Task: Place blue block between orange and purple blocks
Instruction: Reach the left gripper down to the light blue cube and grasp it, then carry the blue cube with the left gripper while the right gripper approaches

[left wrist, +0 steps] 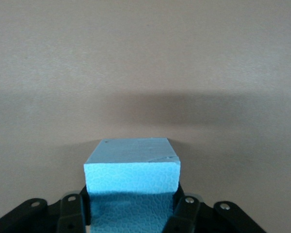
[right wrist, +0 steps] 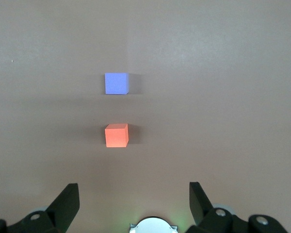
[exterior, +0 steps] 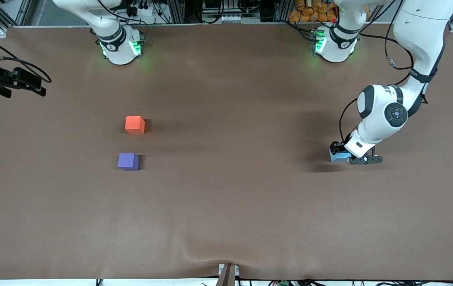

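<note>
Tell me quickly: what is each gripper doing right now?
Left gripper: shut on the blue block, a little above the table.
Right gripper: open, holding nothing, waiting.

Both arms are glossy white with rounded shells, black rings at the joints, and round white bases that glow green at the sides. The left arm has a dark round cap with a small blue centre on its wrist joint, and thin black cables loop along it down to a black gripper. In the wrist views the fingers are matte black and wedge-shaped, set on black brackets with small silver screws.
</note>
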Controlling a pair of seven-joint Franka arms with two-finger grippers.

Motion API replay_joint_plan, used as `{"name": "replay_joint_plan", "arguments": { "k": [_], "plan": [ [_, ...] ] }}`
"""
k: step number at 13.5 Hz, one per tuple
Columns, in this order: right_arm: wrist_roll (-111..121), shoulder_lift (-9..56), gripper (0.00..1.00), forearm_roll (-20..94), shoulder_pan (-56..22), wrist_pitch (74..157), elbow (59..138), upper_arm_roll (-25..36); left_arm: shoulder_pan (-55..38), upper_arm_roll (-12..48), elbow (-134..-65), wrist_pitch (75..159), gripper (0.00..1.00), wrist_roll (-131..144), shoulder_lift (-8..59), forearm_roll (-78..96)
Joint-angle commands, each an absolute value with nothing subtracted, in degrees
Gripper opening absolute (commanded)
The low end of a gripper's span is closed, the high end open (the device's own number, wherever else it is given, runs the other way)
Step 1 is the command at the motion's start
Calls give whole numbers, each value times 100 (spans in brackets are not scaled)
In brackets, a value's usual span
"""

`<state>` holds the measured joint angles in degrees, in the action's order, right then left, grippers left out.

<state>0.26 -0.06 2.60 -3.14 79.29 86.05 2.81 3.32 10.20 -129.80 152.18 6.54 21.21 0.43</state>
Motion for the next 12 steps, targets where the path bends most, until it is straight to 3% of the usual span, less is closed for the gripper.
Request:
{"name": "replay_joint_plan", "arguments": {
  "k": [1, 6, 12],
  "plan": [
    [70, 18, 100, 290, -317, 7857, 8534, 299, -113, 1020, -12824, 15119, 0, 642, 2136, 97],
    [70, 18, 100, 290, -316, 7857, 8534, 299, -1762, 1028, -11473, 13660, 0, 1613, 2301, 105],
    [53, 53, 100, 281, -360, 7857, 8534, 290, -3514, 958, -8450, 12569, 0, 3479, 3970, 105]
  ]
}}
